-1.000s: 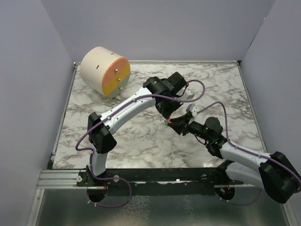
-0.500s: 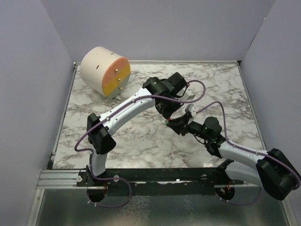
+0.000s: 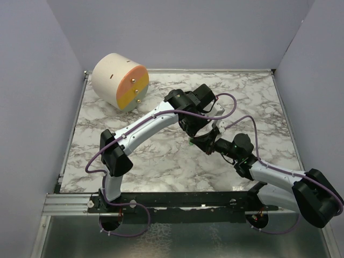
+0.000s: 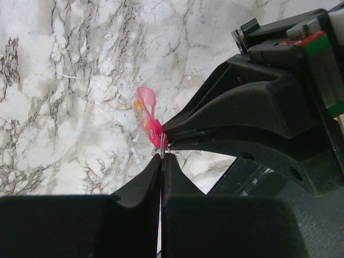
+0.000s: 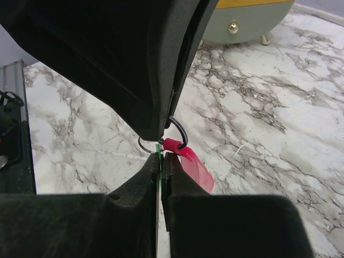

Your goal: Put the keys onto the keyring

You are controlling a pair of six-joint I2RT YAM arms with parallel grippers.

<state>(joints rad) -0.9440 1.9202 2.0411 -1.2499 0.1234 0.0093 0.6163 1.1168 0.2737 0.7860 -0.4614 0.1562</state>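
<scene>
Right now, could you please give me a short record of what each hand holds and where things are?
left hand: shut on the keyring, at its metal ring
right hand: shut on the green key, held edge-on
pink tag: joined to the ring, beside the fingertips
hands: tip to tip above the marble table
key threaded on ring: cannot tell
background: cream cylinder, far left corner
</scene>
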